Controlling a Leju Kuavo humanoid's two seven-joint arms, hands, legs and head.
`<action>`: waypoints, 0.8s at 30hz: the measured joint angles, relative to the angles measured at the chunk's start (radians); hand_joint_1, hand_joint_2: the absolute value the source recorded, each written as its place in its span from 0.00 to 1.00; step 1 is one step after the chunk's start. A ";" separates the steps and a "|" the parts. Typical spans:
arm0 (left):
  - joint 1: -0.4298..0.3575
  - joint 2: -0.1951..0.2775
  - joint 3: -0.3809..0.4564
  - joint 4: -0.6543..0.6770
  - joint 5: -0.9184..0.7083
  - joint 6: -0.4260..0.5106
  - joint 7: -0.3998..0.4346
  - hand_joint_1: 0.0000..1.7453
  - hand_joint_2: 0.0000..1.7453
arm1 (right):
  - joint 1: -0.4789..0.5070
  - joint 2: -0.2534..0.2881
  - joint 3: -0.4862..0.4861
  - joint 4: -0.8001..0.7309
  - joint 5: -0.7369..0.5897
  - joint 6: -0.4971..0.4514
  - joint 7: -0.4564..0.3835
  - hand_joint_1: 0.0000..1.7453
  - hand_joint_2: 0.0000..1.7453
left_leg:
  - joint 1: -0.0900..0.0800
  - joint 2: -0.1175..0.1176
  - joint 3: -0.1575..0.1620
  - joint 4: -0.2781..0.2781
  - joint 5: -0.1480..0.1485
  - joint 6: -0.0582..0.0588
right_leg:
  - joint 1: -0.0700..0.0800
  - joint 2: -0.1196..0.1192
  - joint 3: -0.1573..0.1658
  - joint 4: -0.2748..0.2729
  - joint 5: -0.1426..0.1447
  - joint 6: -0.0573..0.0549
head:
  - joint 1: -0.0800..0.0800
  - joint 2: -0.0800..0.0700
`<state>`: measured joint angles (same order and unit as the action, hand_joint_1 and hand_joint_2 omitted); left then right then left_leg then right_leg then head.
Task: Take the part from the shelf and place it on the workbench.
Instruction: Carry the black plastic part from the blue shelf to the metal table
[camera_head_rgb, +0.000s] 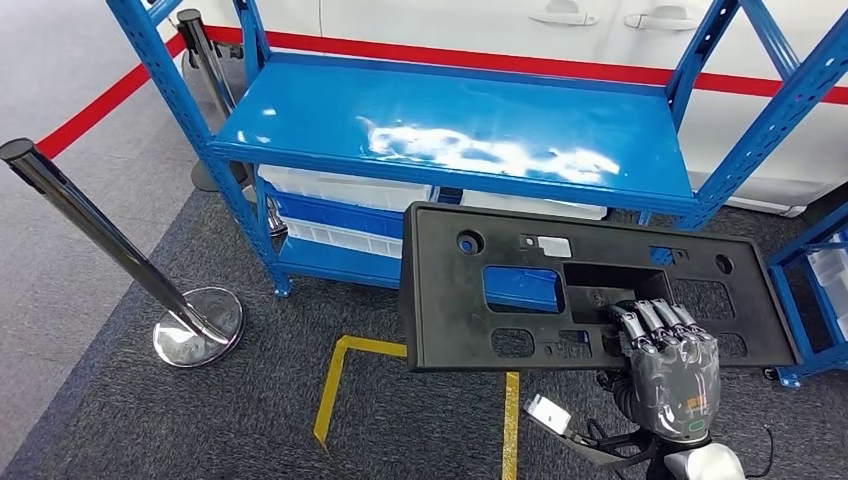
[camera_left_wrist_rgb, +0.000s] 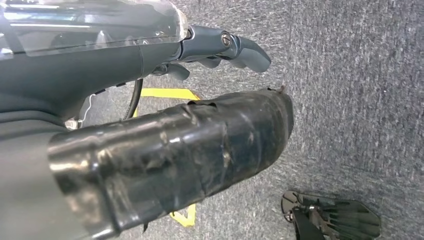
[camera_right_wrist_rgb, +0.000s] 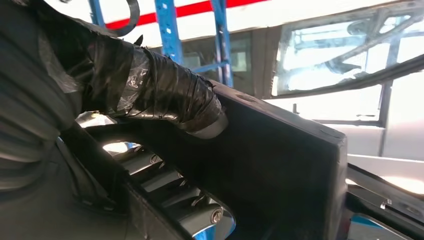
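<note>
Floor: grey carpet (camera_head_rgb: 120, 420) with yellow tape lines (camera_head_rgb: 335, 385); red barrier belt strung above it.
Post: chrome barrier post (camera_head_rgb: 95, 235) at far left, leaning, on a round base.
Shelf: blue metal rack (camera_head_rgb: 450, 125), glossy top deck, white bins (camera_head_rgb: 340, 190) on the lower level; white car body behind.
Part: black flat plastic panel (camera_head_rgb: 450, 300) with cut-outs, held in the air in front of the shelf's lower level, off the shelf, tilted slightly down to the right.
Right hand: right hand (camera_head_rgb: 668, 360) gripping the panel near its lower right, fingers (camera_head_rgb: 650, 318) hooked through a rectangular opening.
Right wrist view: taped thumb (camera_right_wrist_rgb: 160, 95) pressed onto the panel's face, shiny fingers (camera_right_wrist_rgb: 170, 182) curled behind its edge, closed tightly; blue uprights and car windows beyond.
Left hand: left hand (camera_left_wrist_rgb: 165, 150) above the carpet, dark fingers (camera_left_wrist_rgb: 240, 47) slightly bent and apart from the taped thumb, holding nothing.
Left wrist view: yellow tape on the carpet behind the hand.
</note>
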<state>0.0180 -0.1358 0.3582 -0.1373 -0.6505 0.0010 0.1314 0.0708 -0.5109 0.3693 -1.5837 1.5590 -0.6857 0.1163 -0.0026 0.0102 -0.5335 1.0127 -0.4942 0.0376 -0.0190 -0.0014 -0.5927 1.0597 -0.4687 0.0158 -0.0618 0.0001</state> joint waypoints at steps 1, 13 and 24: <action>0.000 0.000 0.000 0.000 0.000 0.000 0.000 0.00 0.00 | 0.000 0.000 0.000 0.000 -0.002 0.001 0.002 1.00 1.00 | -0.002 0.000 -0.005 0.004 -0.001 -0.004 | 0.003 0.001 0.000 -0.006 -0.005 -0.006 | 0.000 0.000; 0.005 0.001 0.000 0.000 0.002 0.000 -0.008 0.00 0.00 | 0.003 0.002 0.001 -0.001 -0.065 0.006 -0.010 1.00 1.00 | 0.014 0.011 -0.063 0.146 -0.047 -0.044 | -0.007 -0.019 -0.003 -0.018 0.009 -0.035 | -0.001 0.000; 0.005 0.000 0.003 0.000 0.005 0.001 -0.010 0.00 0.00 | 0.013 0.002 0.001 -0.004 -0.072 0.004 -0.013 1.00 1.00 | 0.003 -0.018 -0.021 -0.007 0.025 0.014 | -0.003 -0.007 -0.098 0.211 -0.124 0.006 | 0.001 0.000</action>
<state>0.0230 -0.1358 0.3608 -0.1373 -0.6458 0.0019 0.1213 0.0843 -0.5093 0.3704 -1.5872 1.4873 -0.6812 0.1032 0.0002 -0.0077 -0.5544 1.0053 -0.4689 0.0521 -0.0224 -0.0081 -0.6907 1.2704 -0.5922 0.0214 -0.0609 0.0000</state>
